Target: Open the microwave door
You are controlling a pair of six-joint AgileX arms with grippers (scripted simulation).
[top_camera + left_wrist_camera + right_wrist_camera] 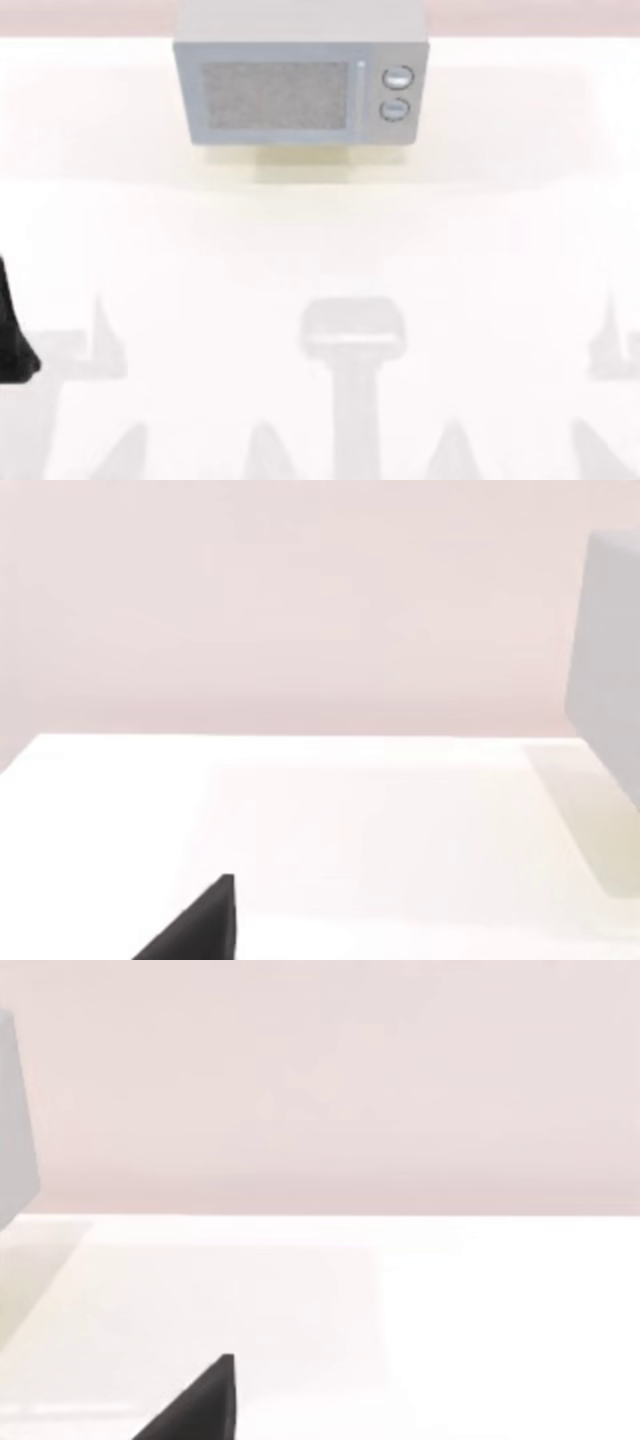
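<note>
The microwave [300, 75] stands at the far middle of the table, facing front. Its door [270, 95], with a speckled window and a thin handle strip [360, 95], lies flush with the front, left of two round knobs [397, 77]. My left arm [14, 340] shows as a black piece at the table's left edge, far from the microwave. Its wrist view shows one black finger [205, 930] with bare table beside it and the microwave's grey side [610, 660]. The right arm is outside the top view. Its wrist view shows one finger [205, 1410] and the microwave's other side [15, 1120].
The white table [320, 250] stretches wide in front of the microwave, with only faint grey shadows near its front edge. A pale pink wall runs behind the table.
</note>
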